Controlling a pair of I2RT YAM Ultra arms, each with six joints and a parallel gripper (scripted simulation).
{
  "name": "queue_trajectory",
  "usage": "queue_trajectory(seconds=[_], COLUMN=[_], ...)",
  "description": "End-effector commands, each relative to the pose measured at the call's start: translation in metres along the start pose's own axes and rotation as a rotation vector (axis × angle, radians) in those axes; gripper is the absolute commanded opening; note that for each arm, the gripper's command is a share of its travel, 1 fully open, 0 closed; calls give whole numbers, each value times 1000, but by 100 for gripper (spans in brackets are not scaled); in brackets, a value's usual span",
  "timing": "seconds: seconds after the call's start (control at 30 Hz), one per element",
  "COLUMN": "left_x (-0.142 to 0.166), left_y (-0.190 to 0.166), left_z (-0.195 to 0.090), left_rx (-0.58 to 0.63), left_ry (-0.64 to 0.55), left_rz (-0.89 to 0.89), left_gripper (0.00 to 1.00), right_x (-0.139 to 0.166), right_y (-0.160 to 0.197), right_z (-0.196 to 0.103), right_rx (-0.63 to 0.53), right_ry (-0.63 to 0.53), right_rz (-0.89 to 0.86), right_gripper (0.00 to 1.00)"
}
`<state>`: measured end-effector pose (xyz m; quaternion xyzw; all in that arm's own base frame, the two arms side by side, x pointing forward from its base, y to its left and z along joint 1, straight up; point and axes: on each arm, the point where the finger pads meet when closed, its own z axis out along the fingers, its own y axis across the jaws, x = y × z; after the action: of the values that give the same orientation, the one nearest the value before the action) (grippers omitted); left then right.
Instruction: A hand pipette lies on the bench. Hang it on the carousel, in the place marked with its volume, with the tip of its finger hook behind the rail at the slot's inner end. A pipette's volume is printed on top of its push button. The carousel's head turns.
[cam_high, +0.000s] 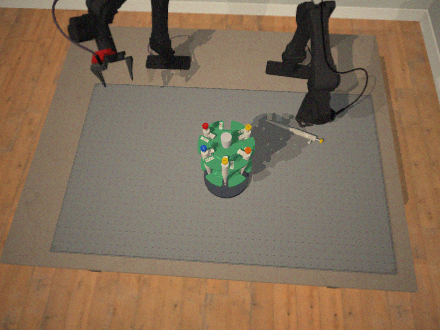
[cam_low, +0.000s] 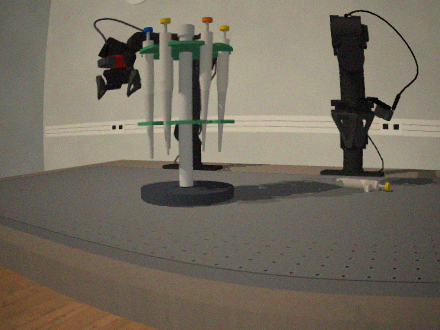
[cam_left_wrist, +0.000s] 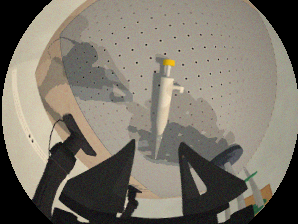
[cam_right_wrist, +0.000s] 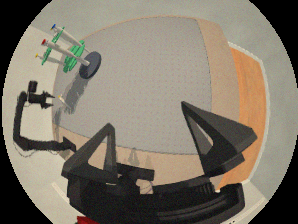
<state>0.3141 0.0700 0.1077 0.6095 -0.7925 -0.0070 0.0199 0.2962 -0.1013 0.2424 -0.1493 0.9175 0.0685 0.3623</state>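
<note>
A: "While the top view shows five pipettes hanging on the carousel (cam_high: 215, 145) (cam_low: 186, 49) (cam_right_wrist: 75, 54), the exterior view shows only four. What is missing from the latter?"

B: "The red push button (cam_high: 205, 126) (cam_right_wrist: 44, 42), visible from above and in the right wrist view. The exterior view, in turn, shows the hung tips passing through the lower green disc (cam_low: 195, 122)."

A: "And the loose hand pipette (cam_high: 302, 134) (cam_low: 360, 183) (cam_left_wrist: 165, 102) (cam_right_wrist: 61, 100)?"

B: "It lies on the grey mat (cam_high: 150, 200) (cam_low: 150, 225) (cam_left_wrist: 200, 35) (cam_right_wrist: 150, 65), narrow end toward the carousel. The left wrist view shows its finger hook (cam_left_wrist: 179, 89) and yellow button (cam_high: 321, 141) (cam_low: 387, 186) (cam_left_wrist: 169, 63); no volume is legible."

A: "How does it relate to the left gripper (cam_high: 314, 120) (cam_low: 352, 142) (cam_left_wrist: 157, 143) (cam_right_wrist: 52, 99)?"

B: "The claw is partly open, gripping nothing, and points downward above the mat, apart from the pipette. In its wrist view the pipette extends beyond the fingertips, its narrow end nearest the gap and its button farthest."

A: "The right gripper (cam_high: 118, 82) (cam_low: 115, 96) (cam_right_wrist: 143, 116)?"

B: "Wide open and empty, well apart from the loose pipette"
</note>
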Motion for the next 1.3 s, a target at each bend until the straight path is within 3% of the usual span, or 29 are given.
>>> queue_trajectory(seconds=[0.0,0.57,0.67,1.27], left_x=[-8,-8,-14,-7], left_y=[-6,-6,-19,-11], left_z=[6,52,29,41], left_rx=[35,18,88,45], left_ry=[-32,-23,-60,-28], left_rz=[-10,-10,-10,-3], left_gripper=[54,54,54,54], right_x=[-9,-9,-9,-9], right_y=[-3,-3,-3,-3], right_z=[-6,-6,-6,-6], right_rx=[12,12,12,12], right_ry=[-37,-37,-37,-37], right_rz=[-25,-25,-25,-25], right_gripper=[100,100,100,100])
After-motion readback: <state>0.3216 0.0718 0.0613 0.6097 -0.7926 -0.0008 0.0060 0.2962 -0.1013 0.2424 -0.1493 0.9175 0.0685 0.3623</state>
